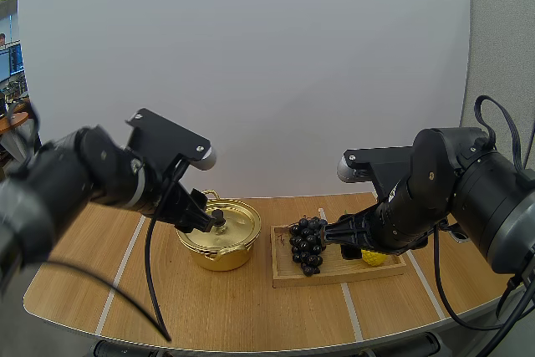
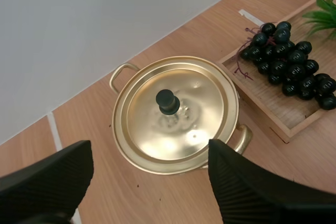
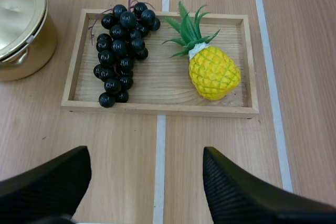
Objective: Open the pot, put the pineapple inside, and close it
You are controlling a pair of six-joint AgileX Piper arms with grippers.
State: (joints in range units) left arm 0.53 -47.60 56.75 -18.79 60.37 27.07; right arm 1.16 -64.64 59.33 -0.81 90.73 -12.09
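A shiny gold metal pot [image 1: 221,257] stands on a pale wooden table [image 1: 75,290]. Its round gold lid [image 2: 176,124] is on, topped by a small black knob [image 2: 167,101]. Just beside the pot lies a shallow wooden tray [image 3: 157,107]. The tray holds a bunch of glossy black grapes [image 3: 119,56] and a small yellow pineapple [image 3: 212,72] with green leaves, lying on its side apart from the grapes.

The left gripper [image 2: 149,148] hangs over the lid with its fingers spread wide and empty, the knob lined up between them. The right gripper [image 3: 146,153] hovers near the tray's front edge, also spread and holding nothing.

The lid looks light, stiff and slick, so the knob seems the one sound hold. The pineapple looks light and firm. Its bumpy body, pinched across the middle, should grip better than the thin leaves.
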